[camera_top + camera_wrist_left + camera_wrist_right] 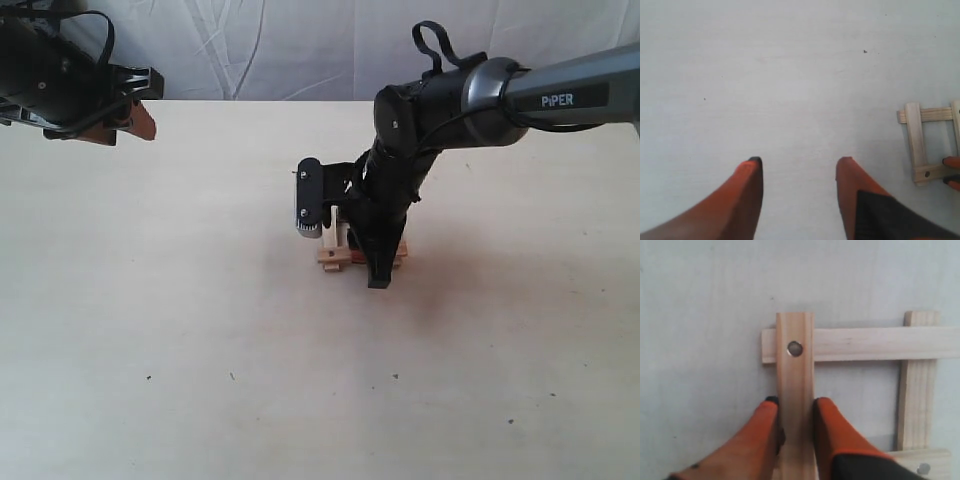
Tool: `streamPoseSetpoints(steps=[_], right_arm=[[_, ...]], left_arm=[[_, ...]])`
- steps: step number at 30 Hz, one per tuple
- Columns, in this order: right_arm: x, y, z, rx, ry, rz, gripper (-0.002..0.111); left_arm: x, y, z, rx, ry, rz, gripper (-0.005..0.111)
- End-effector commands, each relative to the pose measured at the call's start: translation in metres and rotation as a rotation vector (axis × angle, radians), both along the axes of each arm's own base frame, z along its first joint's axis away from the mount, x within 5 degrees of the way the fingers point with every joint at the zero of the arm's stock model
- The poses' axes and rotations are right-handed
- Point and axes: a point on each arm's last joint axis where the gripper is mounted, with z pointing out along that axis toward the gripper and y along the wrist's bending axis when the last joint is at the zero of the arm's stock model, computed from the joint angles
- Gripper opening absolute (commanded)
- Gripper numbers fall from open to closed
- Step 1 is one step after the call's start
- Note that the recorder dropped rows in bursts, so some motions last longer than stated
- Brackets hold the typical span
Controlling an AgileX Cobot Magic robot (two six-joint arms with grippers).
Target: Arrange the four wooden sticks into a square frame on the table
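Note:
Four wooden sticks form a small square frame (335, 257) in the middle of the table (150, 300). My right gripper (796, 402) reaches down onto it and is part open around a dotted stick (795, 370), one side of the square. That stick's end overlaps a plain stick (860, 344). The opposite side stick (917, 390) and another dotted stick (912, 467) close the square. My left gripper (799, 162) hangs open and empty above bare table at the far left (138, 122). From its wrist camera the frame (916, 142) sits off to the side.
A wrinkled grey-white cloth backdrop (260, 50) hangs behind the table's far edge. The right arm (400, 170) covers much of the frame in the exterior view. Tiny dark specks (149, 377) dot the tabletop.

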Motion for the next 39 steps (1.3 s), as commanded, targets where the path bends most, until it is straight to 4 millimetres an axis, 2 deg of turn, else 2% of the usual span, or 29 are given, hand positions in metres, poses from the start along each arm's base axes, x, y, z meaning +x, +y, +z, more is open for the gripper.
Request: streamPoseSetpoints(steps=[1, 3, 6, 8, 10, 12, 14, 15, 16, 17, 18, 19, 20, 22, 23, 24, 25, 26, 27, 28, 30, 34, 39], right_arm=[[0.002, -0.001, 0.006, 0.011, -0.009, -0.011, 0.052], [0.003, -0.001, 0.017, 0.036, -0.031, -0.036, 0.061], [0.001, -0.002, 0.046, 0.103, -0.055, -0.169, 0.06], [-0.002, -0.009, 0.067, 0.146, -0.044, -0.301, 0.054], [-0.004, -0.021, 0.084, 0.197, 0.013, -0.441, 0.041], [-0.009, -0.036, 0.093, 0.235, 0.116, -0.56, 0.022], [-0.013, -0.056, 0.101, 0.268, 0.21, -0.641, 0.004], [-0.018, -0.077, 0.111, 0.311, 0.253, -0.775, 0.0], [-0.021, -0.089, 0.118, 0.323, 0.246, -0.853, 0.0], [-0.031, -0.113, 0.129, 0.331, 0.229, -1.016, 0.0], [-0.038, -0.126, 0.136, 0.339, 0.203, -1.093, 0.0], [-0.055, -0.145, 0.149, 0.359, 0.131, -1.185, 0.0], [-0.067, -0.154, 0.156, 0.379, 0.083, -1.213, 0.0], [-0.09, -0.164, 0.167, 0.419, -0.021, -1.228, 0.0], [-0.118, -0.173, 0.176, 0.489, -0.114, -1.236, 0.0], [-0.132, -0.177, 0.182, 0.537, -0.155, -1.229, 0.0], [-0.16, -0.183, 0.186, 0.64, -0.237, -1.208, 0.0], [-0.172, -0.186, 0.183, 0.676, -0.267, -1.2, 0.0], [-0.196, -0.192, 0.182, 0.776, -0.356, -1.172, 0.0], [-0.205, -0.194, 0.181, 0.818, -0.395, -1.159, 0.0], [-0.241, -0.203, 0.175, 0.979, -0.543, -1.1, 0.0], [-0.283, -0.211, 0.176, 1.102, -0.608, -1.057, 0.0], [-0.308, -0.216, 0.185, 1.224, -0.693, -1.002, 0.0]], left_arm=[[-0.002, -0.001, 0.003, -0.012, -0.011, 0.004, 0.046], [-0.002, -0.001, 0.003, -0.014, -0.011, 0.004, 0.046], [-0.002, -0.001, 0.002, -0.015, -0.008, -0.005, 0.046], [-0.003, -0.002, 0.003, -0.014, -0.008, -0.007, 0.046], [-0.004, -0.005, 0.005, -0.013, -0.01, -0.019, 0.045], [-0.009, -0.01, 0.006, -0.003, -0.015, -0.054, 0.04], [-0.018, -0.018, 0.009, 0.001, -0.037, -0.077, 0.026], [-0.028, -0.023, 0.014, 0.035, -0.082, -0.101, 0.012], [-0.036, -0.025, 0.017, 0.057, -0.107, -0.116, 0.004], [-0.054, -0.025, 0.026, 0.087, -0.15, -0.129, 0.0], [-0.064, -0.023, 0.031, 0.091, -0.175, -0.128, 0.0], [-0.083, -0.02, 0.041, 0.099, -0.222, -0.126, 0.0], [-0.095, -0.018, 0.044, 0.102, -0.243, -0.126, 0.0], [-0.118, -0.016, 0.05, 0.104, -0.289, -0.124, 0.0], [-0.144, -0.012, 0.055, 0.099, -0.363, -0.11, 0.0], [-0.155, -0.011, 0.053, 0.091, -0.392, -0.1, 0.0], [-0.183, -0.007, 0.058, 0.077, -0.519, -0.071, 0.0], [-0.193, -0.005, 0.059, 0.076, -0.569, -0.06, 0.0], [-0.217, 0.0, 0.061, 0.079, -0.696, -0.034, 0.0], [-0.225, 0.002, 0.061, 0.081, -0.751, -0.022, 0.0], [-0.254, 0.008, 0.057, 0.106, -0.913, 0.002, 0.0], [-0.28, 0.009, 0.053, 0.097, -0.933, -0.017, 0.0], [-0.287, 0.01, 0.055, 0.095, -0.965, -0.015, 0.0]])
